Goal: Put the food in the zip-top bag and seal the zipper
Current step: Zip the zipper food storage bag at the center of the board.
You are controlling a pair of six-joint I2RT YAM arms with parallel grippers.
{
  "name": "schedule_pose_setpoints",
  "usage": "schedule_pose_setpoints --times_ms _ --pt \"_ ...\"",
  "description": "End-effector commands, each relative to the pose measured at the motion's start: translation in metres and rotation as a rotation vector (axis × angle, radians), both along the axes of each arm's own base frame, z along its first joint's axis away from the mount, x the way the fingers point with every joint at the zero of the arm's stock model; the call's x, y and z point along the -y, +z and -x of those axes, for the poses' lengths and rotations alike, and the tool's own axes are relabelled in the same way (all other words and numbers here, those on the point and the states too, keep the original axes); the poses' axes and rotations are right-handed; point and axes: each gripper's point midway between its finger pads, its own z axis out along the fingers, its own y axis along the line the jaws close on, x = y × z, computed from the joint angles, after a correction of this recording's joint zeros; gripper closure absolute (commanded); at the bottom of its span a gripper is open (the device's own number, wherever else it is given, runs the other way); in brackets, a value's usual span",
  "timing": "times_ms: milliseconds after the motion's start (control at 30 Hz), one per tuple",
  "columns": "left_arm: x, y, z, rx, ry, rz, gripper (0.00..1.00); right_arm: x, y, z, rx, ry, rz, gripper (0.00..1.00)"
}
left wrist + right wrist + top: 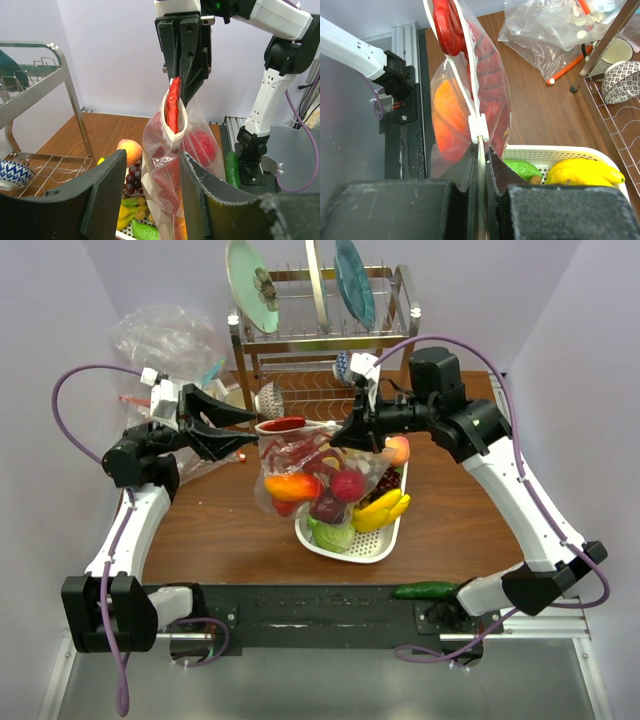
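The zip-top bag point(300, 475) hangs upright over the table, and my right gripper point(340, 437) is shut on the right end of its mouth. In the right wrist view my right gripper point(479, 147) pinches the zipper point(466, 70) just behind its white slider point(478, 126). Red and orange food fills the bag: an orange pepper point(290, 487), a dark red apple point(347, 485) and a red lobster point(173, 107) sticking up out of the still parted mouth. My left gripper point(152, 165) is open and just short of the left end of the bag's mouth. A peach point(129, 150) lies in the tray.
Under the bag stands a white perforated tray point(345, 548) with yellow bananas point(380, 510), purple grapes point(132, 177) and a pale green cabbage point(335, 533). A cucumber point(425, 590) lies on the near rail. A metal dish rack point(320, 340) and a bulky clear bag point(170, 340) stand behind.
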Motion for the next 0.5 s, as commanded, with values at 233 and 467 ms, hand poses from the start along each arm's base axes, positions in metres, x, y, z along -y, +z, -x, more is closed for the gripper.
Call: schedule_pose_setpoints --times_ms 233,467 --pt "-0.0018 0.0301 0.0249 0.345 0.018 0.008 0.5 -0.0044 0.0224 0.0032 0.059 0.032 -0.071 1.0" --pt "-0.002 0.027 0.0202 0.34 0.017 0.006 0.59 -0.0049 0.0203 0.0011 0.05 0.029 -0.063 1.0"
